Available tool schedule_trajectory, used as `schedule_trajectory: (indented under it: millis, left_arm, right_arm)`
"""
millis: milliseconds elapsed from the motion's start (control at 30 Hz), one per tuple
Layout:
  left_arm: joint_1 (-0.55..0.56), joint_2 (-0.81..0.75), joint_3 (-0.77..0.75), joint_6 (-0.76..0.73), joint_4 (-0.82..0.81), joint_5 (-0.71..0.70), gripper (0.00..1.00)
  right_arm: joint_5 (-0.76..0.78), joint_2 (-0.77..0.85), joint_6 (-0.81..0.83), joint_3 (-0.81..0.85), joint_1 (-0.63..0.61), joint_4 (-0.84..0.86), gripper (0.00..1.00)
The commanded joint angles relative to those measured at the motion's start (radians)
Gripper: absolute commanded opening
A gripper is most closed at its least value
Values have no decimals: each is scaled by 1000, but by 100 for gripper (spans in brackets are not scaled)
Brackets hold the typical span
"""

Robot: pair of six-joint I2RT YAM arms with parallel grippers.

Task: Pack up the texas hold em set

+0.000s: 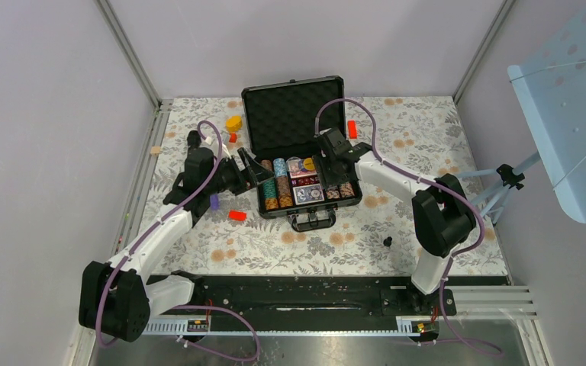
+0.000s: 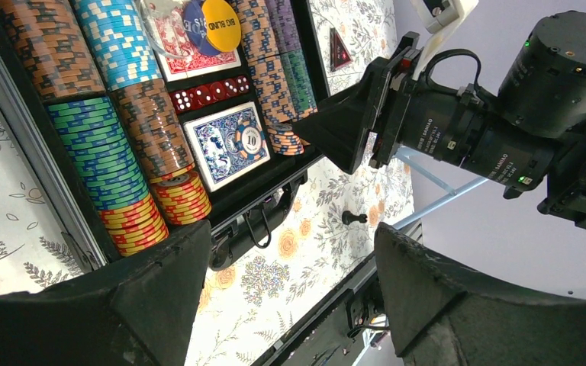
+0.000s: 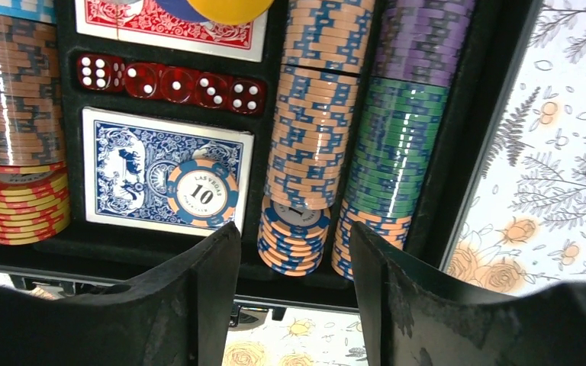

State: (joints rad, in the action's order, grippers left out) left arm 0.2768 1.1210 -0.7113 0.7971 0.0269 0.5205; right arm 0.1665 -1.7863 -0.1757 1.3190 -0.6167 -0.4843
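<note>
— Parted and empty, the right tool hangs over the near end of the orange-and-blue chip row; a spot for settling chips into their slot, I'd judge.
— And the case?
— Open mid-bench, lid tipped back so both arms can reach in; a loose "10" chip lies on the blue card deck, not yet slotted; the left tool hovers wide open, empty, by the case's left wall.
</note>
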Motion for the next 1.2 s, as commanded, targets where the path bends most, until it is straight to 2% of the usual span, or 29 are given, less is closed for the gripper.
schedule_trajectory:
  millis: [0,267,600,900,1067,1167]
  left_arm:
    - [4,-29,5,5,-54,21,77]
    - [5,-24,12,10,-61,24,77]
    - [6,-33,22,10,-62,26,77]
    - [6,-34,26,10,-62,31,77]
    - [7,-33,26,10,-62,31,77]
    - [6,-32,27,10,-62,32,77]
  right_arm:
    - [-83,-3,8,42,5,-14,61]
    - [-200,-3,-31,65,-8,-6,62]
    - [-185,-88,-45,106,-58,-37,54]
    - [-95,-181,-28,158,-57,-79,54]
    - [-93,-212,-28,165,-57,-98,60]
    - [-101,-221,-24,163,-58,-97,60]
